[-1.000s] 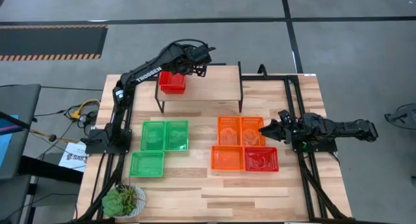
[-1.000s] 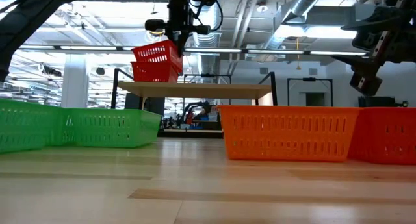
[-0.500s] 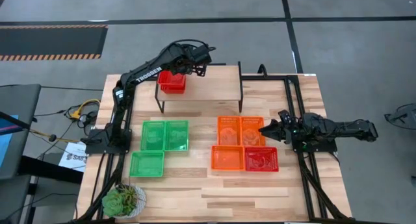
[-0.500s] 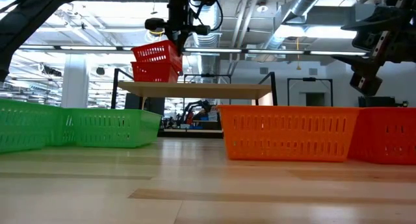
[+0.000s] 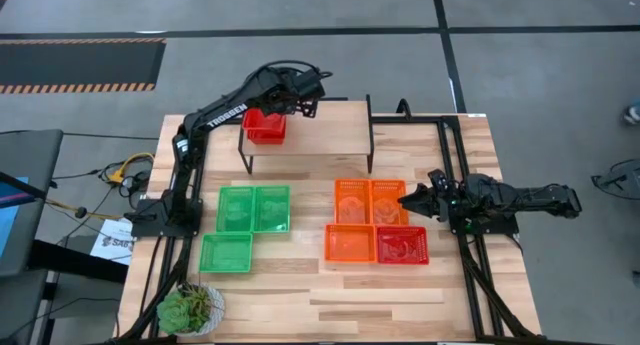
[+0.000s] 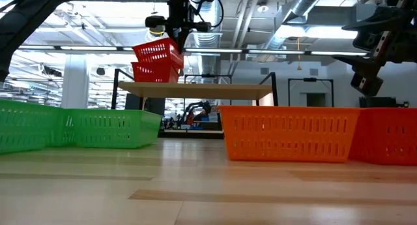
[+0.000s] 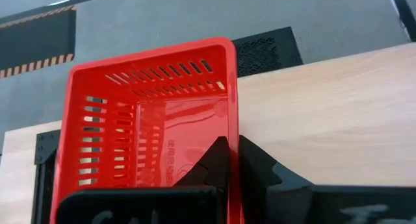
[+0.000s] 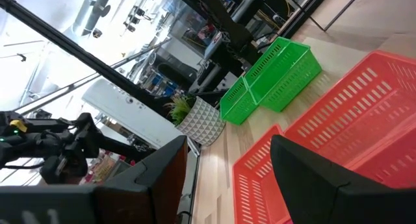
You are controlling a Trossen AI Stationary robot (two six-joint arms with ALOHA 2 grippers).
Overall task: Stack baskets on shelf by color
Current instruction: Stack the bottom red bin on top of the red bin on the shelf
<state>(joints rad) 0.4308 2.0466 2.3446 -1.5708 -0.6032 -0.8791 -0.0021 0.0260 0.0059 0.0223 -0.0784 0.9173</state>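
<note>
Two red baskets are at the left end of the shelf point(image 5: 320, 120). One red basket point(image 6: 155, 73) stands on the shelf top; the other red basket point(image 6: 156, 51) is tilted above it in my left gripper point(image 7: 229, 146), which is shut on it. Three green baskets point(image 5: 254, 208) lie on the table's left side. Three orange baskets point(image 5: 369, 201) and a further red basket point(image 5: 402, 245) lie on the right. My right gripper point(image 5: 404, 198) hovers open over the right edge of the orange group, touching nothing. My left gripper pinches the right side wall point(image 7: 233, 110) of the upper red basket, one finger point(image 7: 216, 160) inside it and the other finger point(image 7: 261, 164) outside. The fingers come from above, pointing down. The basket hangs tilted, gripper side higher, its low side down at the basket beneath.
The shelf's middle and right end point(image 5: 340, 120) are bare wood. A potted plant point(image 5: 190, 307) stands at the table's near left corner. Black frame rails point(image 5: 462, 185) run along the right side, under the right arm.
My left gripper has risen slightly over the shelf's left end, and the red basket it holds has come up a little with it, still tilted above the other red basket.
</note>
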